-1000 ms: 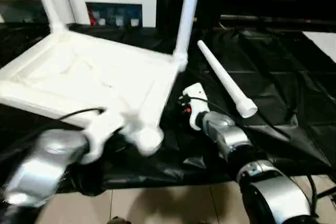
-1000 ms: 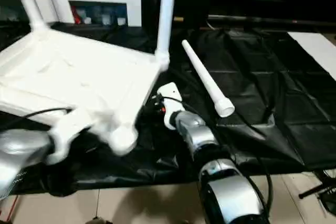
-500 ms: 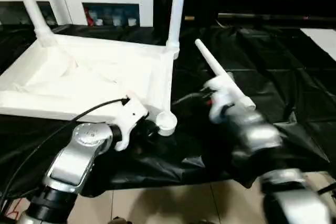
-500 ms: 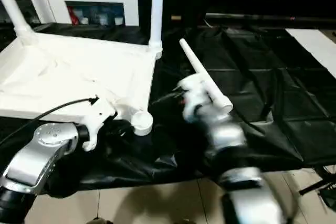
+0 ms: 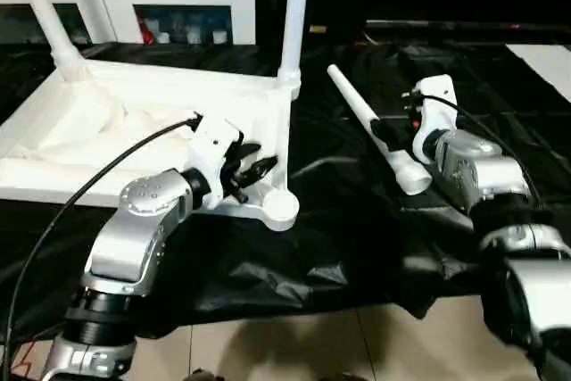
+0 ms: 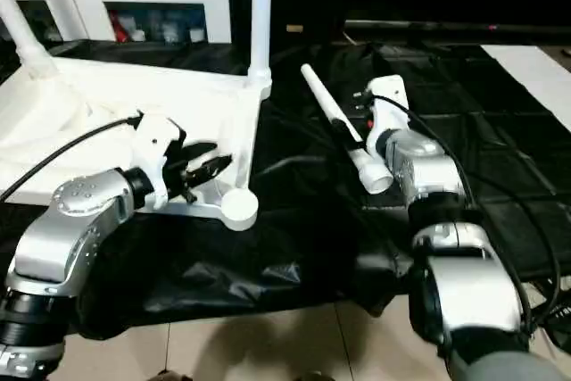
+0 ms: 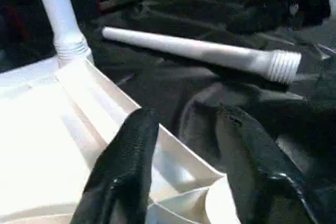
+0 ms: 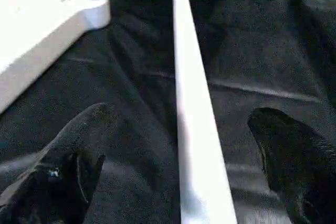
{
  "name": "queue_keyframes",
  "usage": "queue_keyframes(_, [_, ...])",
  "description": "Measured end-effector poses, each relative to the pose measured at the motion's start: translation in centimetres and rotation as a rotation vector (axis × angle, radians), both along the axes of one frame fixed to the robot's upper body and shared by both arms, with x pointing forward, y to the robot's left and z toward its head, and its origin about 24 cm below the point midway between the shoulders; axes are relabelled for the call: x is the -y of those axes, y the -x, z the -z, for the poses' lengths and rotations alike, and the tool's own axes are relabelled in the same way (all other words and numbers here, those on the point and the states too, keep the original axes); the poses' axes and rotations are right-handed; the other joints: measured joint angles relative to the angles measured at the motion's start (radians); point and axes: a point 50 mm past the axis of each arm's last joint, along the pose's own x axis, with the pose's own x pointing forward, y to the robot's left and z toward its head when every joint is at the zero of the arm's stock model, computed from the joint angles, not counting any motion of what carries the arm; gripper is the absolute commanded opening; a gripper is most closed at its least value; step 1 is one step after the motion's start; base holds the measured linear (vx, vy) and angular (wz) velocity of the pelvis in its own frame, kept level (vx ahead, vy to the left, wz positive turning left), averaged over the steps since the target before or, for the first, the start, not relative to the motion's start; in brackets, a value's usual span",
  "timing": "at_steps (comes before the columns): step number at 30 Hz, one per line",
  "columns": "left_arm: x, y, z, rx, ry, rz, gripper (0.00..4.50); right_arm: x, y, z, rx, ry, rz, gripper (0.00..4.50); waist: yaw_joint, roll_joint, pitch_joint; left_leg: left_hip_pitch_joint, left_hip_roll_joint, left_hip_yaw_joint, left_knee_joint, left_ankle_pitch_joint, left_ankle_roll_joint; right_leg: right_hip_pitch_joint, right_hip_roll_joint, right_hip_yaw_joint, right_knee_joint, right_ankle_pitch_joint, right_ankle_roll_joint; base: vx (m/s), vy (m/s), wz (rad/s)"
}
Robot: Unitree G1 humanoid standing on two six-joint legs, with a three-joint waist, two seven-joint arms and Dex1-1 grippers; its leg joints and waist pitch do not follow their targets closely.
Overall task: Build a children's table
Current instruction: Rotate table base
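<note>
Change: your right gripper (image 8: 181, 145) has come over the loose leg (image 5: 373, 125) and spread wide; your left gripper (image 7: 191, 156) has loosened at the tabletop (image 5: 134, 131) rim.
Meaning: you are probably ready to pick this leg.
Claws: right is wide apart around the leg, not clamped; left is apart astride the rim.
Table: upside-down on the black sheet (image 5: 357, 238), at its left side; two legs upright; near corner socket (image 5: 281, 209) empty.

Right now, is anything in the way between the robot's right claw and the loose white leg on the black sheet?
Nothing visible blocks it. The right gripper is open, one finger on each side of the loose leg, with only the black sheet underneath.
</note>
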Motion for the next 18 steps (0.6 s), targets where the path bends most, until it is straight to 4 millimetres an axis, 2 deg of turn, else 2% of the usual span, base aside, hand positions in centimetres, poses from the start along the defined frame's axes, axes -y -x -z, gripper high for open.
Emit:
queue_keyframes(6, [-0.1, 0.6, -0.1, 0.018, -0.018, 0.020, 2.96, -0.2, -0.7, -0.6, -0.023, 0.018, 0.009, 4.50, 0.000, 0.000, 0.000, 0.000, 0.001, 0.000, 0.001, 0.000, 0.000, 0.000, 0.000, 0.000, 0.001, 0.000, 0.000, 0.000, 0.000, 0.00])
queue_keyframes(10, [0.4, 1.9, -0.3, 0.007, -0.038, 0.106, 3.31, -0.2, -0.7, -0.2, -0.072, 0.095, 0.030, 4.50, 0.004, -0.003, 0.000, 0.000, 0.001, 0.000, 0.001, 0.000, 0.000, 0.000, 0.000, 0.000, 0.002, 0.000, 0.000, 0.000, 0.000, 0.00])
queue_keyframes(13, [0.3, 2.9, -0.5, 0.001, -0.058, 0.138, 3.38, -0.1, -0.5, 0.4, -0.120, 0.104, 0.051, 4.50, 0.008, -0.004, 0.001, 0.000, 0.001, 0.001, 0.002, 0.000, 0.000, -0.001, 0.000, 0.000, 0.002, 0.000, 0.000, 0.000, 0.000, 0.00])
queue_keyframes(15, [0.1, 3.6, -0.6, -0.001, -0.085, 0.143, 3.70, -0.1, -0.5, 0.4, -0.144, 0.113, 0.055, 4.50, 0.011, -0.006, 0.001, 0.000, 0.001, 0.001, 0.002, 0.000, 0.000, -0.001, 0.000, 0.000, 0.002, 0.000, 0.000, 0.000, 0.000, 0.00])
queue_keyframes(18, [-0.3, 4.4, -0.5, -0.011, -0.110, 0.142, 3.75, -0.2, -0.6, 0.2, -0.157, 0.122, 0.062, 4.50, 0.016, -0.010, 0.000, 0.000, 0.001, 0.001, 0.002, 0.000, 0.000, -0.001, 0.000, 0.000, 0.002, 0.000, 0.000, 0.000, 0.000, 0.00])
